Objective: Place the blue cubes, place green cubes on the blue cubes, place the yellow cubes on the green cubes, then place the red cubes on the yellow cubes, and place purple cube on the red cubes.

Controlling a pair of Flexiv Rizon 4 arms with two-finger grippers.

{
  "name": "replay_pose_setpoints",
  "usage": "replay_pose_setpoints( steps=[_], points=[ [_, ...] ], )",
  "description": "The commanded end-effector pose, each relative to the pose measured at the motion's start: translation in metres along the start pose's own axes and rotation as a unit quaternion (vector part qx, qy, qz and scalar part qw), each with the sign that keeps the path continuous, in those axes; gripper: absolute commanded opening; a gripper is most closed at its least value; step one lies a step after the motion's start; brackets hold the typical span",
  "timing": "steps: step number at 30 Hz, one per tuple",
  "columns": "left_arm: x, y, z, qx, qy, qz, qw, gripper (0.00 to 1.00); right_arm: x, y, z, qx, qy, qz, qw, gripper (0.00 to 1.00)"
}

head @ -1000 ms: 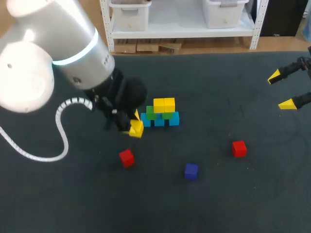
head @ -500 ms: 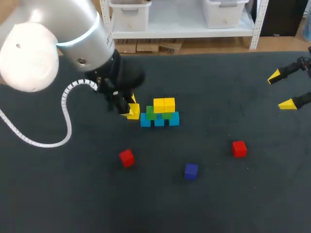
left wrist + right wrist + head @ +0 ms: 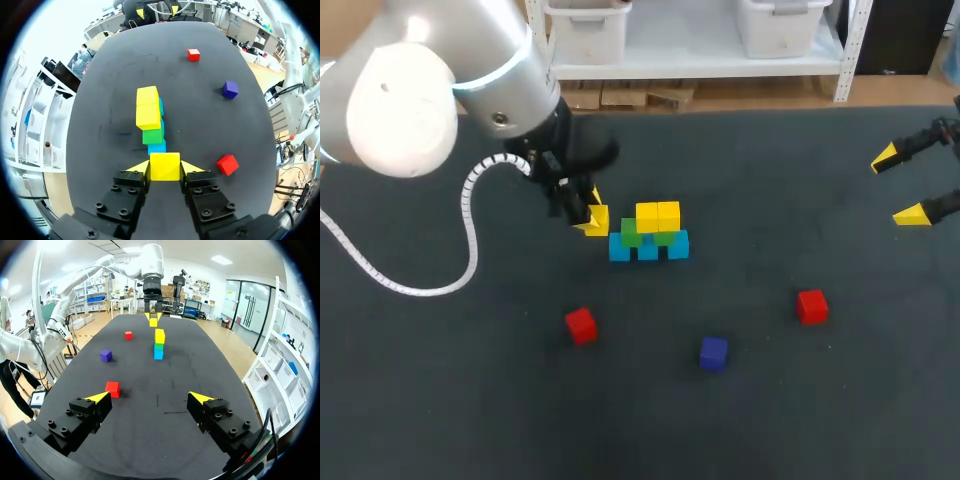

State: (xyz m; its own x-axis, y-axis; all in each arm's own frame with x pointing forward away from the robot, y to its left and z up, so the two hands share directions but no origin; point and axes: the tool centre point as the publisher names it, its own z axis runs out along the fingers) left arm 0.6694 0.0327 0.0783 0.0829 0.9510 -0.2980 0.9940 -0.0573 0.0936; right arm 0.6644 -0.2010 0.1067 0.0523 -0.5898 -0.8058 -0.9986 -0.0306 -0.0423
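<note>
Loose on the table (image 3: 770, 420) around the stack (image 3: 648, 240): two red cubes (image 3: 581, 325) and one purple cube (image 3: 713, 352), all well apart from it. The stack shows three blue cubes (image 3: 648, 250), two green cubes (image 3: 631, 234) and two yellow cubes (image 3: 658, 215). A third yellow cube, the held cube (image 3: 165, 164), is pinched between both fingers of the left gripper (image 3: 592, 219), just beside the stack's left end. It covers part of the nearest blue cube in the left wrist view. The right gripper (image 3: 898, 186) is near the table's right edge, fingers spread and holding nothing.

The left arm (image 3: 480, 40) is a thick silver-grey tube with a rounded white cap, a glowing pale-blue ring (image 3: 498, 72) and a black wrist. A white coiled cable (image 3: 380, 275) hangs from it. The left tool (image 3: 165, 167) and right tool (image 3: 150, 397) are black blocks studded with round screws (image 3: 117, 189), ending in yellow wedge tips (image 3: 97, 397).
</note>
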Motion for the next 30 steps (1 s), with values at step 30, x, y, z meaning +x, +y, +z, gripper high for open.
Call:
replay_pose_setpoints(
  steps=[30],
  points=[
    [-0.013, 0.019, 0.014, 0.006, 0.005, -0.003, 1.000, 0.00, 0.000, 0.000, 0.000, 0.000, -0.001, 0.000, 1.000, 1.00]
  ],
)
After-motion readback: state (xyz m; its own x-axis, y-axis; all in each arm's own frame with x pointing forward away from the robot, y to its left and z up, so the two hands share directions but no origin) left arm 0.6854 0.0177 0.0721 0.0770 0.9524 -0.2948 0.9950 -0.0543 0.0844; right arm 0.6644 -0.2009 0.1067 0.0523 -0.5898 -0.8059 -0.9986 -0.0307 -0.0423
